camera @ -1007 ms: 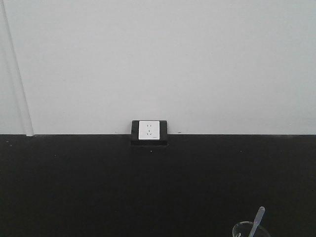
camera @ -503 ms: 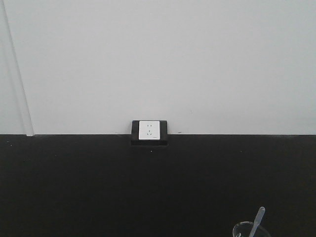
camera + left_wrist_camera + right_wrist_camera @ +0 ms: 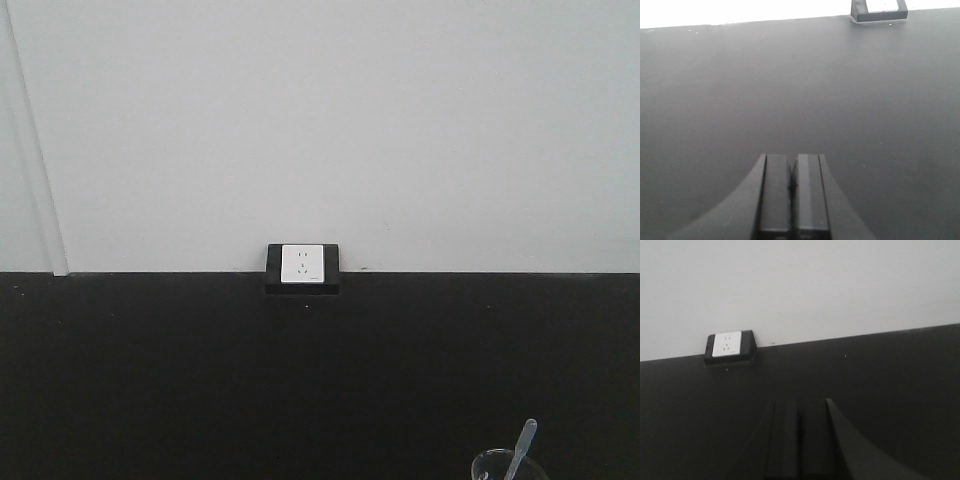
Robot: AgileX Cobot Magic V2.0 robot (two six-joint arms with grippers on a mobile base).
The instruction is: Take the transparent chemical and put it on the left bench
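Observation:
The transparent chemical [image 3: 497,466] is a small clear glass beaker cut off by the bottom right edge of the front view, with a pale stirrer stick [image 3: 523,442] leaning out of it. It stands on a black counter and shows in neither wrist view. My left gripper [image 3: 793,159] is shut with nothing between its fingers and hovers over bare black counter. My right gripper [image 3: 799,402] is likewise shut and empty, dark against the counter. The left bench is out of view.
A black counter [image 3: 200,380] runs the full width below a plain white wall [image 3: 320,120]. A white wall socket [image 3: 302,264] in a black frame sits where they meet; the socket [image 3: 879,6] [image 3: 726,344] also shows in both wrist views.

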